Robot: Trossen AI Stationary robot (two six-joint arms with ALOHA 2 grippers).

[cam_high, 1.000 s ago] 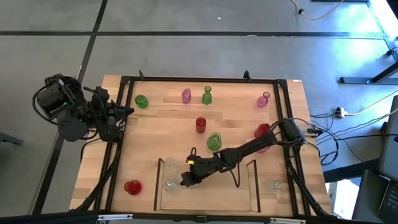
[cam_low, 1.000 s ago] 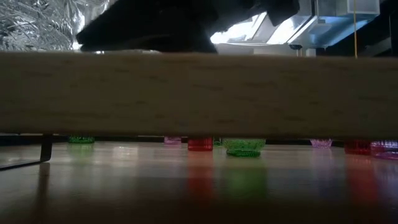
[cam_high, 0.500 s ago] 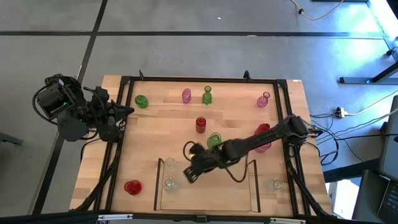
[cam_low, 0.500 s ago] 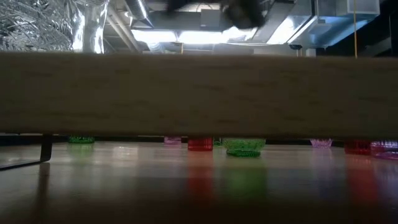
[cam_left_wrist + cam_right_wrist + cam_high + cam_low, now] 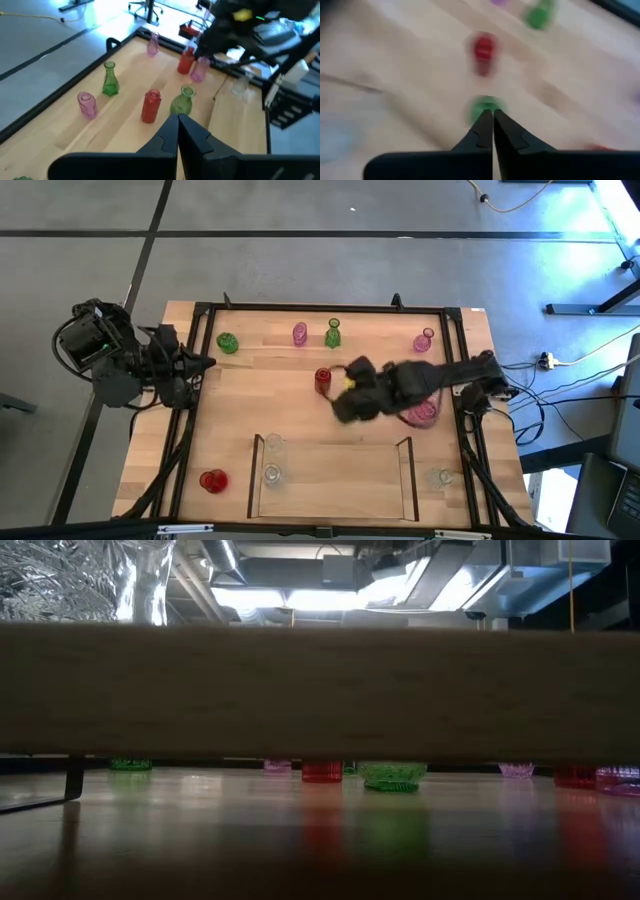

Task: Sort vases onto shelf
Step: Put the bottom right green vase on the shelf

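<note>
The shelf (image 5: 256, 480), a low dark-edged frame near the front edge, holds two clear vases (image 5: 273, 444) (image 5: 271, 475) at its left side. Red (image 5: 322, 380), pink (image 5: 299, 333) and green (image 5: 332, 334) vases stand loose on the table. My right gripper (image 5: 340, 405) hangs shut and empty high over mid-table. In the right wrist view a squat green vase (image 5: 485, 106) shows just past the fingertips (image 5: 493, 114). My left gripper (image 5: 177, 120) waits shut and empty at the table's left edge (image 5: 185, 365).
A red vase (image 5: 212, 480) stands left of the shelf and a clear one (image 5: 440, 478) right of it. A pink vase (image 5: 420, 414) sits under the right arm, and another pink one (image 5: 424, 341) and a round green one (image 5: 227, 342) at the back. A black frame (image 5: 330, 308) rims the table.
My right gripper has risen from the shelf's left part and swung toward the far and right edges, ending above the squat green vase. It has tipped to point more steeply down and has stayed shut. The clear vases stay in the shelf.
</note>
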